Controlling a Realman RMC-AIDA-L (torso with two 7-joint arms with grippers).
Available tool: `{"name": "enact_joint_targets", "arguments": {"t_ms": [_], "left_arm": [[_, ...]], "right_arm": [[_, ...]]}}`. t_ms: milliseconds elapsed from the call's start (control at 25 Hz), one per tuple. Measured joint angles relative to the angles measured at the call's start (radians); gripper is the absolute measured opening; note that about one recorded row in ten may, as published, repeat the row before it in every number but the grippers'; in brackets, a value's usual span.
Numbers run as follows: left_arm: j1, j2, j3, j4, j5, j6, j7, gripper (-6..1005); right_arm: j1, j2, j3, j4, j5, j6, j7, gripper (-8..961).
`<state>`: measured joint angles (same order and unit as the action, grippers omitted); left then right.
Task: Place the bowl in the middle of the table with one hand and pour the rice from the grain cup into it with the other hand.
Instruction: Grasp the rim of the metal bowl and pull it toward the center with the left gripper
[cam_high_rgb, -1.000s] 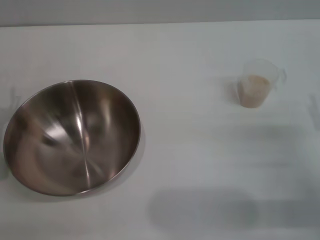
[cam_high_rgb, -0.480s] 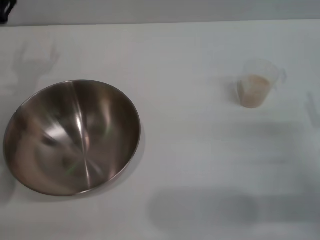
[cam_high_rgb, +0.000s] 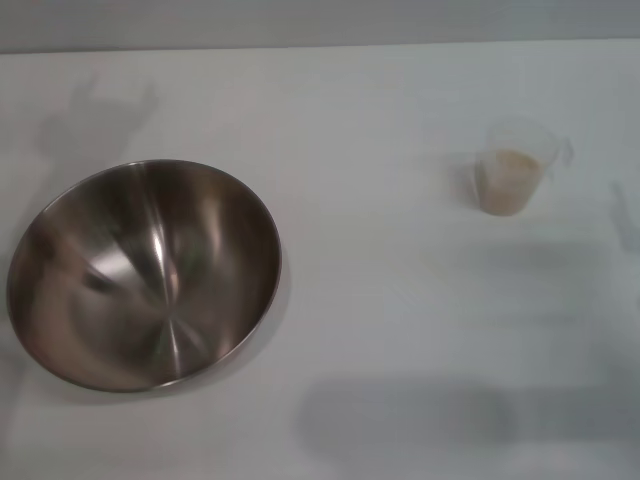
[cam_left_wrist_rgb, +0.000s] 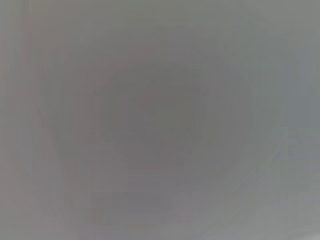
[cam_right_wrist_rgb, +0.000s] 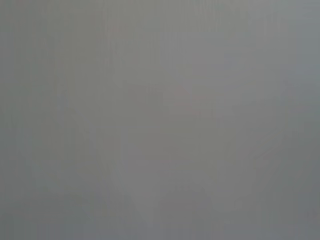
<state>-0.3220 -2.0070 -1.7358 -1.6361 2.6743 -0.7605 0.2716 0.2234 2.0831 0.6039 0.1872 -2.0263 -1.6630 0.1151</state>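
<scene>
Since the earlier head-view frames a faint claw-shaped shadow has slid rightward across the far left of the table (cam_high_rgb: 380, 300), from beside the bowl to beyond its far rim, and the dark arm tip that showed in the top left corner is gone; bowl and cup have not shifted. In the head view the stainless-steel bowl (cam_high_rgb: 145, 275) sits on the robot's left side, empty, and the clear grain cup (cam_high_rgb: 515, 168) stands upright well apart on the right, the rice (cam_high_rgb: 508, 180) filling most of it. Neither claw is in view there, so places relative to a claw cannot be given; only the shadow hints the left arm is somewhere above the bowl's far side. The left wrist view shows only a featureless grey blur, and the right wrist view the same, so neither claw's opening or hold can be told. I judge the first step barely begun: next, one claw must come down onto the bowl's rim and carry it to centre.
</scene>
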Motion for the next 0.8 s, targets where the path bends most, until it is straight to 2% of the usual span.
{"name": "enact_joint_targets", "arguments": {"t_ms": [80,160,280,320,600,800], "left_arm": [[-0.043,-0.037,-0.123,-0.052,-0.066,-0.206,0.088,788],[-0.075,-0.052,-0.216,-0.077,-0.116,-0.368,0.151,786],[-0.085,-0.052,-0.248,-0.085,-0.139,-0.436,0.174,784],[-0.089,-0.047,-0.283,-0.115,-0.181,-0.606,0.223,783],[-0.063,-0.053,-0.265,-0.143,-0.177,-0.776,0.273,778],[-0.046,-0.053,-0.208,-0.138,-0.105,-0.812,0.294,774]], "right_arm": [[0.000,0.000,-0.003,0.000,0.000,0.001,0.000,766],[-0.003,0.001,-0.004,0.000,0.000,0.002,0.000,766],[-0.009,0.003,-0.006,0.000,0.000,0.002,0.000,767],[-0.010,0.003,-0.006,0.000,0.000,0.002,0.000,767],[-0.014,0.003,-0.008,0.000,-0.002,0.002,0.000,766],[-0.016,0.005,-0.009,0.000,-0.007,0.002,0.000,766]]}}
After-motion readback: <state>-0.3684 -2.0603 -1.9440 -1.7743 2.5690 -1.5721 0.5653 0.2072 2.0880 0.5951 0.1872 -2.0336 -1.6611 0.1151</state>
